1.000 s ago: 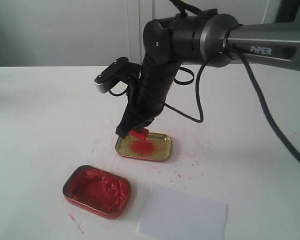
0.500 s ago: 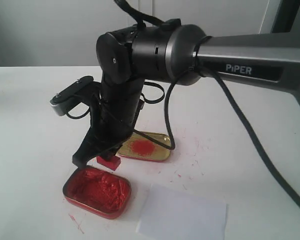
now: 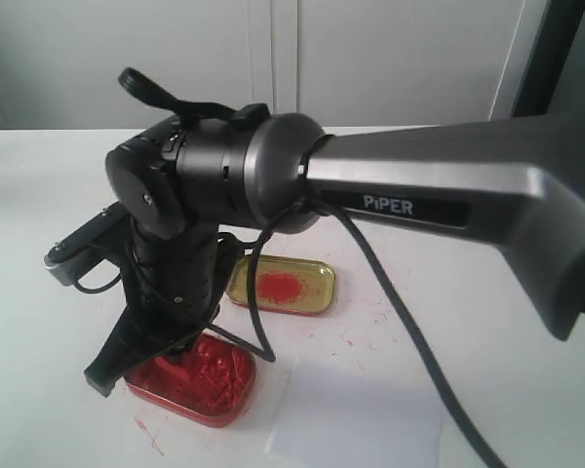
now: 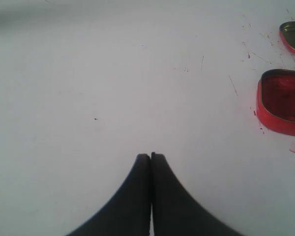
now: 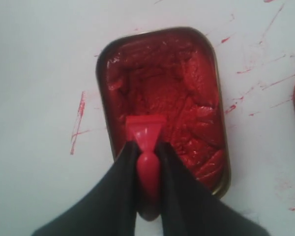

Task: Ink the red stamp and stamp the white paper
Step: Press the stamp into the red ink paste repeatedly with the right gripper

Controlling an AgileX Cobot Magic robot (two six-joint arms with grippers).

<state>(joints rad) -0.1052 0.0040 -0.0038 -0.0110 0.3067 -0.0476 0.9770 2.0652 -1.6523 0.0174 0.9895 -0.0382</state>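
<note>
**Stamp in the ink tin**

The right claw [image 5: 147,148] is clamped on the red stamp [image 5: 145,132], face down in the ink tin [image 5: 187,93] near one long rim. The white paper [image 3: 361,417] lies just beside the tin. The left claw [image 4: 151,158], pressed together, hangs over open bench [image 4: 88,73].

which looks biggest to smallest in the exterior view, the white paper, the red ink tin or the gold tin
1. white paper
2. red ink tin; it is nearer the camera and partly hidden by the right gripper
3. gold tin
</note>
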